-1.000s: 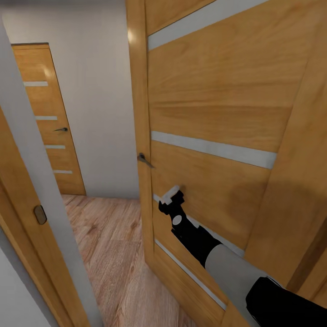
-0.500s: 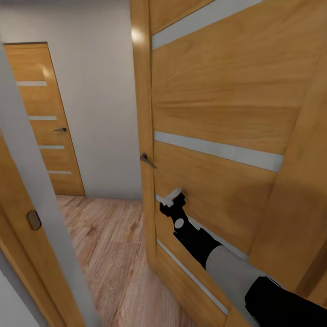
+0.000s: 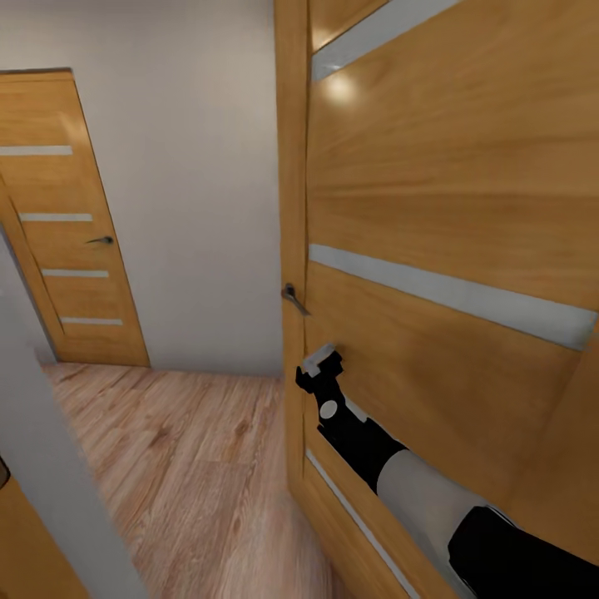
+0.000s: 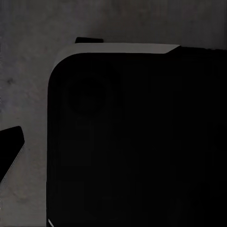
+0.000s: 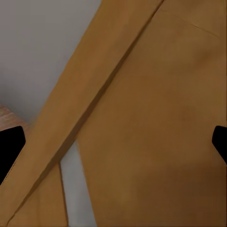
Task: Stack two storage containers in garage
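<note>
Two doors in head view: near door [image 3: 449, 216] right, cut off; far door [image 3: 66, 225] upper left. Right gripper [image 3: 320, 362] against near door, fingers spread. Left gripper unreadable. View shifted since earlier; more plank floor [image 3: 183, 466] showing.

Right arm [image 3: 391, 466]: black shoulder-end shell, light grey cylindrical forearm, black wrist section with a small white round marking. Right gripper [image 3: 320, 360]: black body, pale grey tip. Black fingertips [image 5: 9, 146] at the frame edges in the right wrist view. Left wrist view: black rounded-corner body panel [image 4: 137, 137] with a light grey rim.
</note>
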Available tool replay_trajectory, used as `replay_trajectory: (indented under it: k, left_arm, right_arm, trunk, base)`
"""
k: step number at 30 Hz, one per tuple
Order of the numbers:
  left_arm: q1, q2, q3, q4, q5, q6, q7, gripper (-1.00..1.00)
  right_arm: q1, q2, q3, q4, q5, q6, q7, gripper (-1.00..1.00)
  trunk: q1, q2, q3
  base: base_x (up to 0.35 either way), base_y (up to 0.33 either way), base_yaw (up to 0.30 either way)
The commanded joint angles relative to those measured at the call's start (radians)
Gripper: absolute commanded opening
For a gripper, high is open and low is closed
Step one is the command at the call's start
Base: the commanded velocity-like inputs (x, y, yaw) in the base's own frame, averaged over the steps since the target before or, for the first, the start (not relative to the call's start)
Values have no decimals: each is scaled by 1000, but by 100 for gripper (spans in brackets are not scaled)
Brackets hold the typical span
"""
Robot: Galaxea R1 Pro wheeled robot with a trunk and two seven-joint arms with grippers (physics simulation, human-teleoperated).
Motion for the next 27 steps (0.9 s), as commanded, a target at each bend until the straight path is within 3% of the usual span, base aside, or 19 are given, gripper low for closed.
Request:
replay_trajectory:
  k: [1,13,18,27]
  left_arm:
    - [0,0,2,0,6,-3,0,100]
    - [0,0,2,0,6,-3,0,100]
    - [0,0,2,0,6,-3,0,100]
    - [0,0,2,0,6,-3,0,100]
  right_arm:
    - [-1,0,0,2,9,7,-10,100]
    - [-1,0,-9,14,12,-5,-23,100]
    - [-1,0,-10,15,8,-44,-105,100]
    - [-1,0,-5,41,9,-52,-102,100]
  trunk:
    - [1,0,-1]
    - [1,0,-1]
    - [1,0,-1]
    - [1,0,-1]
  base:
    - [320,0,0]
    - [321,0,0]
    - [321,0,0]
    - [186,0,0]
